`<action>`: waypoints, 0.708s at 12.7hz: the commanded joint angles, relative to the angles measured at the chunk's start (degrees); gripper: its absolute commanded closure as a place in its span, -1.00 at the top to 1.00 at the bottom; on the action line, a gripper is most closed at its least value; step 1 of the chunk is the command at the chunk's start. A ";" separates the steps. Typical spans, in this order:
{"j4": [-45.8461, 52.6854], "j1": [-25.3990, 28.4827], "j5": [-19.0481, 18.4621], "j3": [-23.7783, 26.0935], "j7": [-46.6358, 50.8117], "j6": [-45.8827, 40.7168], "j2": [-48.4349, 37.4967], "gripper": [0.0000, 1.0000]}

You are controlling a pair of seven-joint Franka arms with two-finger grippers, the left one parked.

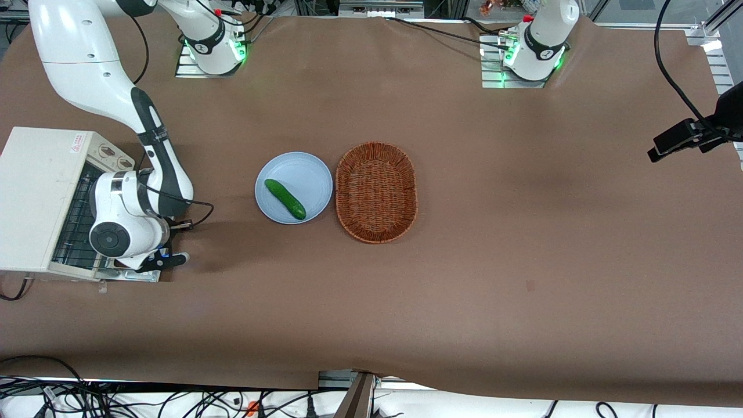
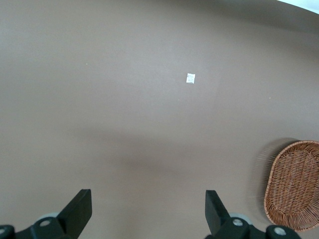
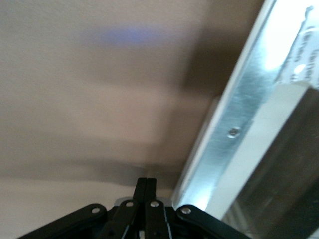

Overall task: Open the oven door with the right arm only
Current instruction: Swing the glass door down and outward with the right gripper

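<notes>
Cream-white toaster oven [image 1: 35,197], red-printed label unreadable; silver-framed oven door [image 3: 249,134] lowered. Black claw [image 3: 146,191] beside it, fingers pressed together. Pale blue round plate [image 1: 310,168]: green cucumber [image 1: 285,198]. Brown oval wicker basket [image 1: 376,191].

We see a brown counter [image 2: 124,99] with a small white scrap [image 2: 190,78], perhaps paper, lying well apart from a woven wicker basket [image 2: 294,185].

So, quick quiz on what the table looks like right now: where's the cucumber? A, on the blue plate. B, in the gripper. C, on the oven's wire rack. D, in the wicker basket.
A: the cucumber lies on the blue plate, beside the wicker basket, while the gripper, fingers shut together and holding nothing, sits by the oven door toward the working arm's end of the table.
</notes>
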 commanded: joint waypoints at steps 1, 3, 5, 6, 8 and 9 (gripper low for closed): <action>0.72 2.85 4.18 -0.87 4.77 -2.36 0.09 -1.00; 0.90 3.03 5.16 -0.87 4.70 -3.16 -0.44 -1.00; 0.99 2.68 5.25 -0.96 3.21 -3.16 -1.75 -0.90; 1.16 2.68 5.34 -0.96 2.85 -3.25 -2.97 -0.43; 1.25 2.68 5.34 -0.96 2.67 -3.34 -5.26 0.32; 1.25 2.68 5.34 -1.14 2.50 -3.69 -6.75 0.97</action>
